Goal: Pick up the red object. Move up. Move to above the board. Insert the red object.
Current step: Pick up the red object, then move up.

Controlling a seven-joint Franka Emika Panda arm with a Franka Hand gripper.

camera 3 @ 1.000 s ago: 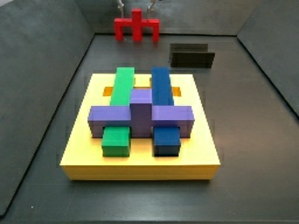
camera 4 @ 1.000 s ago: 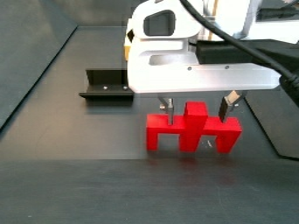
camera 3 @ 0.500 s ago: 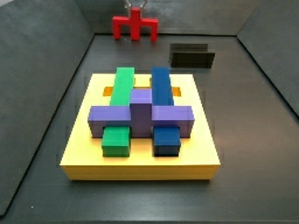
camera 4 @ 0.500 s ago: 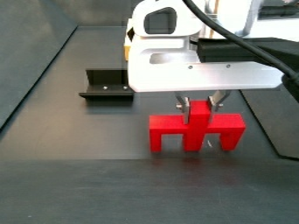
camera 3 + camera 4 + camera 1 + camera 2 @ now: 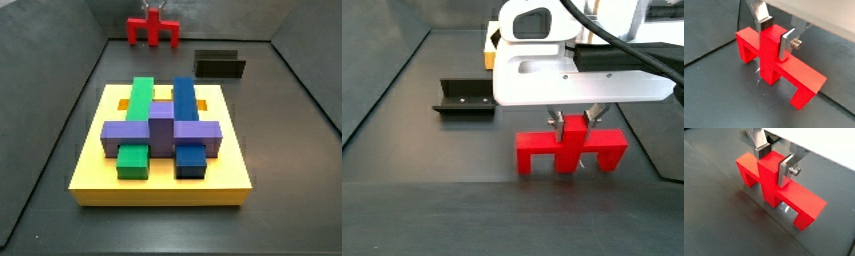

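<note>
The gripper [image 5: 775, 34] is pinching the central post of the red object [image 5: 774, 62]; the object is sitting at the board's [image 5: 160, 185] twelve o'clock, well apart; it is appearing rigid and probably light; the post is judged the soundest hold.
</note>
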